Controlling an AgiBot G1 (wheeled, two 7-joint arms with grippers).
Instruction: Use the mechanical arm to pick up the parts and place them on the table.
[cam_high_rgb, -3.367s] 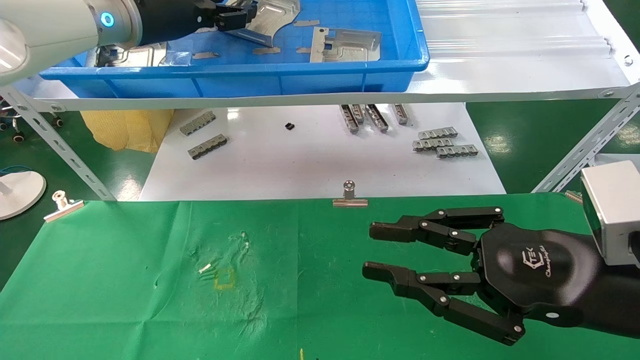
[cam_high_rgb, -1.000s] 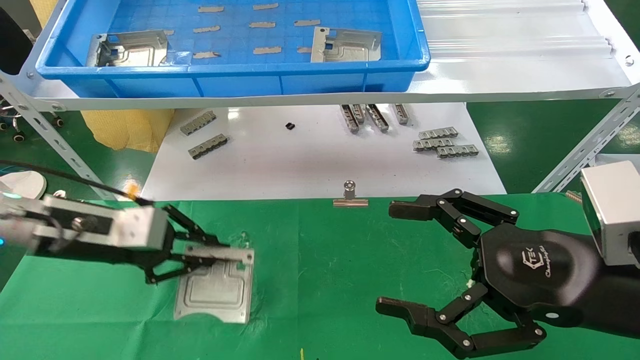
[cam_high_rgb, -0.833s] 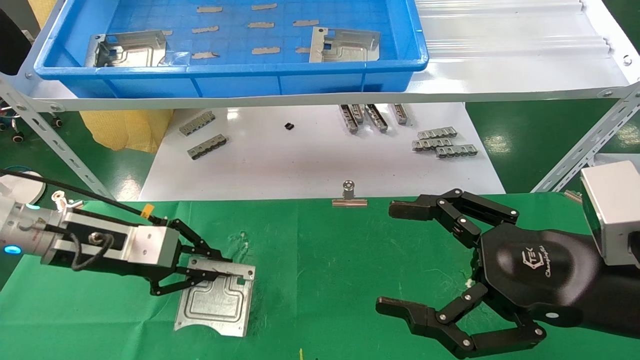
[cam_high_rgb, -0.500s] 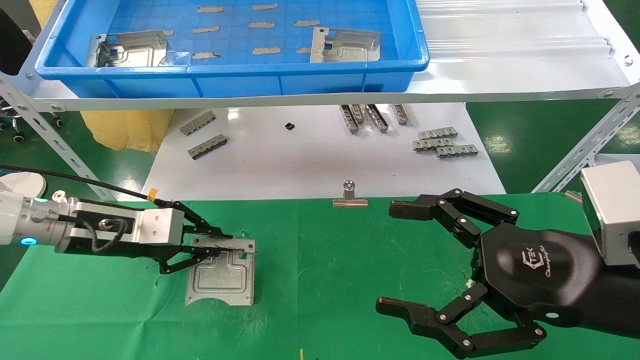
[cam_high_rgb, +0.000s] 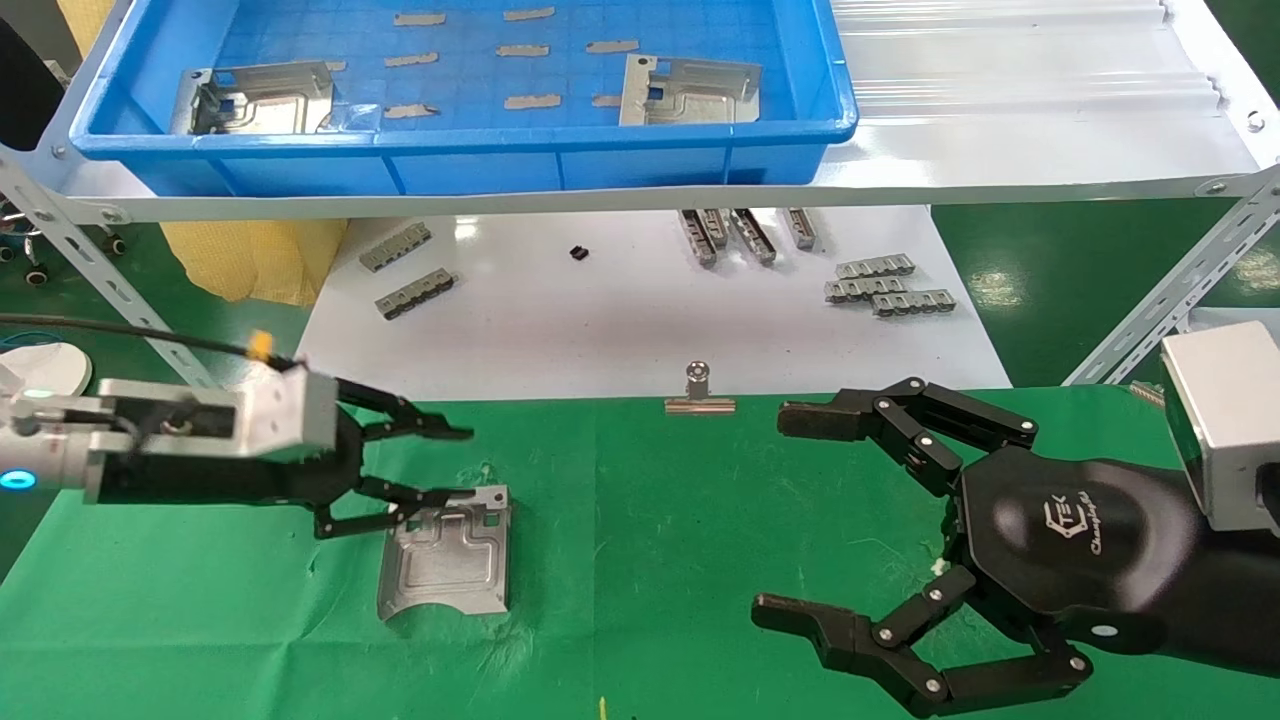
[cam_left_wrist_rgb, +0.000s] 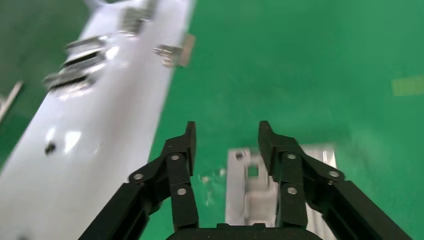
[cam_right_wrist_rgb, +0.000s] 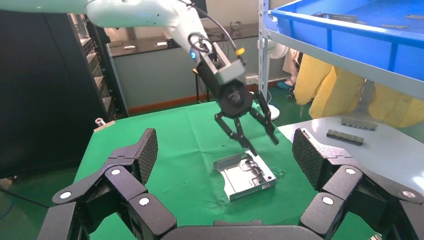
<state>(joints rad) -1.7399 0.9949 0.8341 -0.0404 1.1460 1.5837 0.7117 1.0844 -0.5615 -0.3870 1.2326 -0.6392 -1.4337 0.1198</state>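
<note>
A silver stamped part (cam_high_rgb: 447, 564) lies flat on the green table (cam_high_rgb: 640, 560), free of any grip. It also shows in the left wrist view (cam_left_wrist_rgb: 260, 192) and the right wrist view (cam_right_wrist_rgb: 246, 175). My left gripper (cam_high_rgb: 455, 463) is open and empty, just above the part's far edge; it also shows in its own wrist view (cam_left_wrist_rgb: 226, 135) and from the right wrist view (cam_right_wrist_rgb: 260, 141). My right gripper (cam_high_rgb: 785, 515) is open and empty, high over the cloth at the right. Two more parts (cam_high_rgb: 258, 98) (cam_high_rgb: 688, 90) lie in the blue tray (cam_high_rgb: 480, 160).
The blue tray sits on a raised white shelf (cam_high_rgb: 1000, 120) with angled metal legs (cam_high_rgb: 110, 290). Small grey slotted strips (cam_high_rgb: 890, 285) lie on the white tabletop (cam_high_rgb: 620, 320) beyond the cloth. A binder clip (cam_high_rgb: 699, 396) clamps the cloth's far edge.
My left gripper brought a part from the tray to the cloth, let it go and opened, then lifted slightly. The part now lies flat. My right gripper opened wider earlier and has stayed still since.
</note>
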